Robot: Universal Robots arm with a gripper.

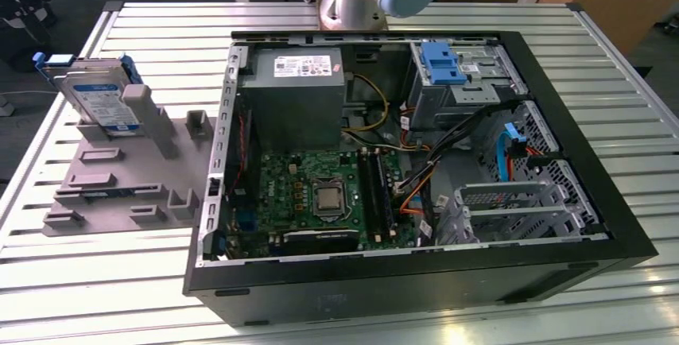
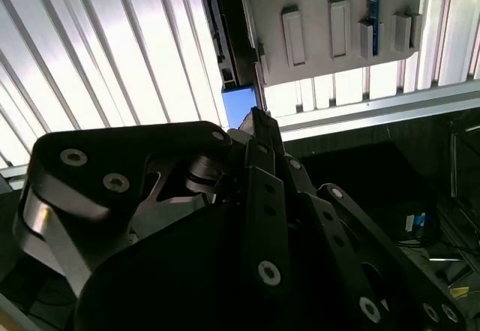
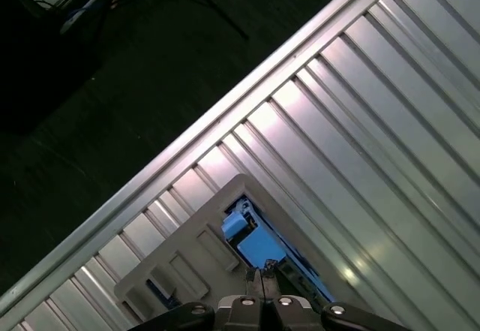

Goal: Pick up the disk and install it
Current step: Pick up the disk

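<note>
Nearest to my wrist cams is my gripper (image 3: pixel 259 275). It's all black matte links with shiny pivot screws, and the two slim fingertips are pressed together with nothing pinched between them.

Past the tips in the first wrist view is the disk (image 3: pixel 251 239). I see it edge-on from there, so it's mostly the glossy blue plastic frame. I'm hanging above it, well clear, no contact.

The exterior view gives a better look at it. It's a flat silver metal rectangle with a white-and-blue label, standing on edge with a slight lean. It's slotted into the grey fixture (image 1: pixel 117 178), a dull plate with blocky raised tabs and posts, over on the exterior view's left.

That plate lies on the table (image 1: pixel 106 281), which is long ribbed aluminium slats, pretty reflective.

Just beside the fixture, toward the exterior view's right, the black PC case (image 1: pixel 424 281) lies on its side with the panel off. Inside are a green motherboard (image 1: pixel 308 186), a boxy grey power supply (image 1: pixel 292 98), a blue bracket (image 1: pixel 444 63) and a perforated metal cage (image 1: pixel 498 202).
</note>
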